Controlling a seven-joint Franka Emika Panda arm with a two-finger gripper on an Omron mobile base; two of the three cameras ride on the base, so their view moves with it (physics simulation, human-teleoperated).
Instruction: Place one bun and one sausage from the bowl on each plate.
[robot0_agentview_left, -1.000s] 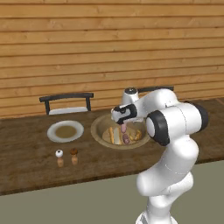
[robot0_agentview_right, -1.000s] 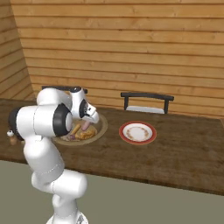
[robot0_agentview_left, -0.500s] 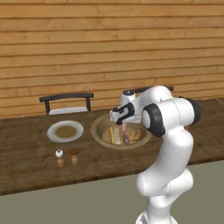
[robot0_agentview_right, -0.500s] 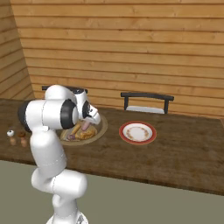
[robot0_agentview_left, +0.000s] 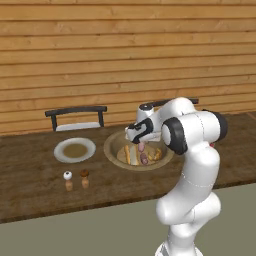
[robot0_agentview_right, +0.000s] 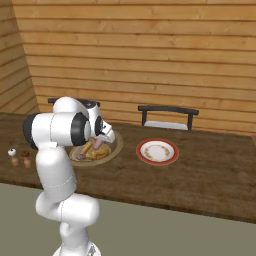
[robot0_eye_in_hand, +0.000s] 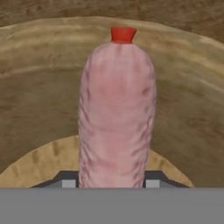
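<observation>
Sausage gripped, ready to lift out

The tool (robot0_agentview_left: 142, 145) is clenched on a pink sausage (robot0_eye_in_hand: 116, 113) just above the wooden bowl (robot0_agentview_left: 113, 148). Next, I judge, comes carrying it left to the grey plate (robot0_agentview_left: 62, 152) on the desk (robot0_agentview_left: 30, 190).

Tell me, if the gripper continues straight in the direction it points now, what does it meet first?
The gripper is shut on a pink sausage, which sticks out ahead. Straight on, the sausage tip would probably meet the inner wall of the wooden bowl first, though depth is unclear.
</observation>
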